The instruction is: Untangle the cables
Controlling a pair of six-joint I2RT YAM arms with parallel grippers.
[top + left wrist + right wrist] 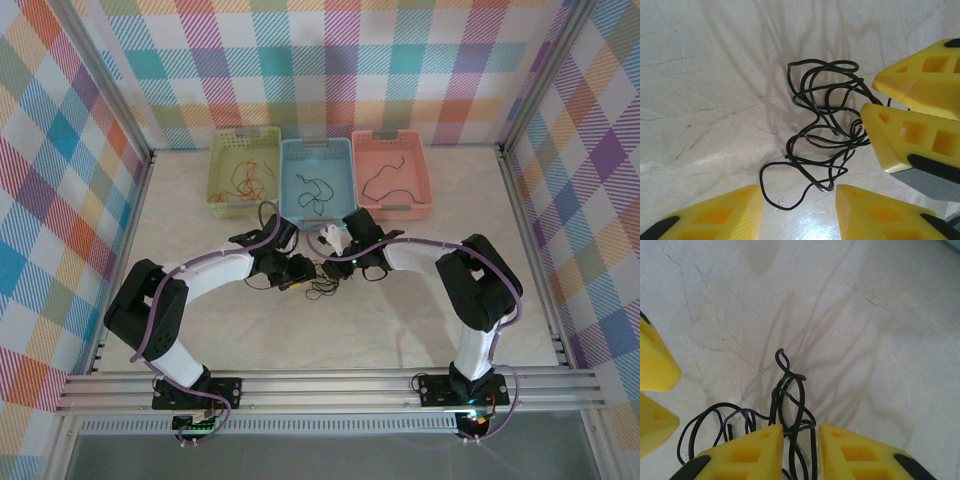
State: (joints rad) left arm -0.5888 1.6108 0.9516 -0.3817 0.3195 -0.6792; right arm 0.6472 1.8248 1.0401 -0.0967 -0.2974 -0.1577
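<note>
Cables (pixel 826 131) form thin, glossy black tangled loops.

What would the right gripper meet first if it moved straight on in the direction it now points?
Probably the black cables: strands pass between the parted fingers of the right gripper, and the tangle lies just ahead of the tips. Behind it comes the white table cover. Depth is unclear here.

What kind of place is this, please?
Probably a robot test booth: checkered walls on three sides, a metal frame along the front, and three plastic baskets on the table.
</note>
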